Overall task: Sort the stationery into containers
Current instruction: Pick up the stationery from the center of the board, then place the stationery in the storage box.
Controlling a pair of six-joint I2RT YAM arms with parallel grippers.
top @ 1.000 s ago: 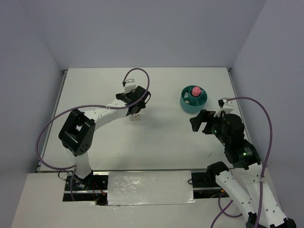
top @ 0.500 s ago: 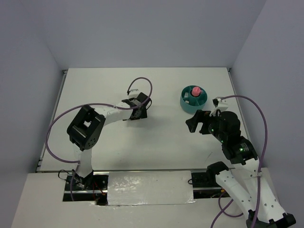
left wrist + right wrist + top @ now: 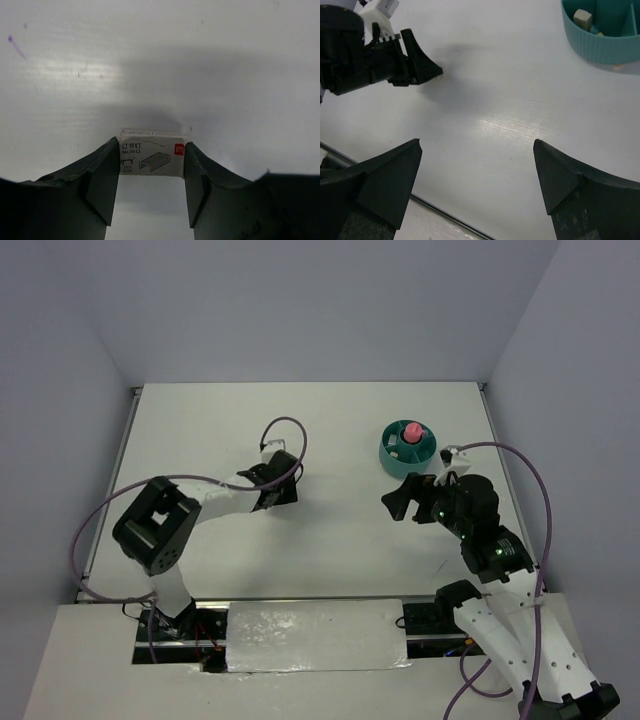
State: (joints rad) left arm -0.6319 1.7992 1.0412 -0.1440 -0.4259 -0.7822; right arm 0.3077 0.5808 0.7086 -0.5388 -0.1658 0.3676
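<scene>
Left pincer [image 3: 151,148] closed on a small white staple box [image 3: 150,159], pinched across its two short ends by the very fingertips [image 3: 106,167], printed face toward the wrist camera; box low over the bench [image 3: 160,60], cannot tell whether it touches. Judged: thin card shell round a dense block of staples, so stiff and light but heavier than its size suggests; card faces smooth, and with only the tips on it the box could pivot or slide. A hold deeper between the fingers, firm without crushing the card, looks safer. Right pincer [image 3: 477,146] wide open, nothing in it, hanging above bare bench between the left pincer and the tub [image 3: 393,464]. Farther back on the right, the tub stands well apart from the box; a pink-capped piece [image 3: 410,430] stands upright in its centre cup, a beige block [image 3: 582,18] lies in a ring compartment
</scene>
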